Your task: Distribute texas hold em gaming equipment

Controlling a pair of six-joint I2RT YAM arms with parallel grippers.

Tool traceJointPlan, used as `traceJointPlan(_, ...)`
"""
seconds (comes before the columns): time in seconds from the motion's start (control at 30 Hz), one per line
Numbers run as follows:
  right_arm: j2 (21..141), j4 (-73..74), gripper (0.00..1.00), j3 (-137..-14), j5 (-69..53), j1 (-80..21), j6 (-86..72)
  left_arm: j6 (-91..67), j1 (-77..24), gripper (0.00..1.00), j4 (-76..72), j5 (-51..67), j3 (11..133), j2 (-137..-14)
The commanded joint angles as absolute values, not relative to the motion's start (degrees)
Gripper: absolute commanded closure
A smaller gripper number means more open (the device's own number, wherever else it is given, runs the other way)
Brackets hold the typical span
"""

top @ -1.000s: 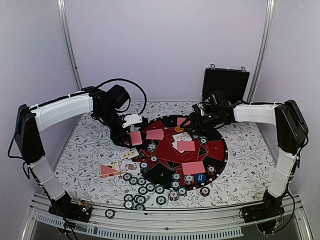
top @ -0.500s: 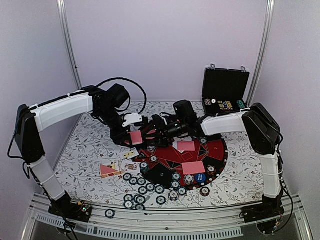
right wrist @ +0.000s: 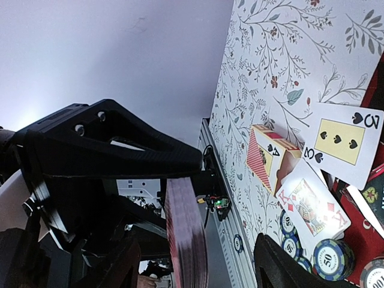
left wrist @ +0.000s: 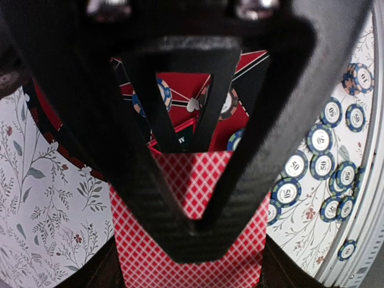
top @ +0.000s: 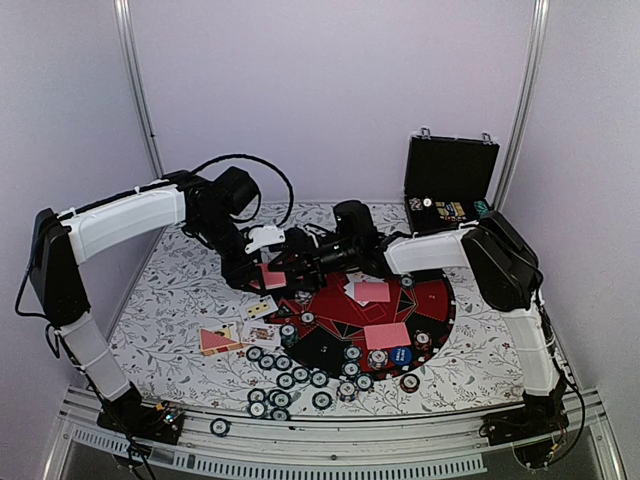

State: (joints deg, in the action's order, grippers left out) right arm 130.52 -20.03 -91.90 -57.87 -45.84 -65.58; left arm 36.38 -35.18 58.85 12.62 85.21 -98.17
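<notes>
My left gripper (top: 266,272) is shut on a deck of red-backed playing cards (top: 272,277) above the left rim of the round mat (top: 432,300). In the left wrist view the fingers pinch the checked deck (left wrist: 138,240). My right gripper (top: 291,262) has reached across to that deck. Its open fingers (right wrist: 282,264) stand either side of the deck's edge (right wrist: 186,228), apart from it. Red-backed cards (top: 372,291) lie on the mat. Face-up cards (top: 262,308) lie left of it, among them a three of spades (right wrist: 342,141). Several poker chips (top: 285,380) and a blue button (top: 400,355) sit at the front.
A black hinged case (top: 450,170) stands open at the back right. A red card box (top: 218,340) lies on the floral cloth at the left. One chip (top: 219,427) rests on the front rail. The right forearm (top: 430,250) stretches over the back of the mat.
The right arm swung left across the mat from its back right side to the deck held by the left gripper. The left gripper and deck stayed put.
</notes>
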Motion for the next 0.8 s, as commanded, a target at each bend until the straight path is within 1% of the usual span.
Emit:
traceJointPlan(0.0,133.7,-23.0,0.33,-94.9,-59.4,-47.3,-68.0,36.1,-34.9,0.52,58.8,13.4,86.9,-98.7)
traceJointPlan(0.43,137.8,-22.3,0.41,-99.0,-59.2,-48.1,-69.3,36.1,-35.0,0.52,59.0,13.4,87.1,-98.7)
traceJointPlan(0.57,137.1,-22.3,0.49,-96.1,-58.8,-47.2,-68.8,36.1,-35.0,0.52,59.1,13.3,87.0,-98.7)
traceJointPlan(0.77,134.4,-22.2,0.52,-90.9,-58.1,-45.6,-67.2,36.2,-35.0,0.52,59.2,13.3,87.1,-98.5)
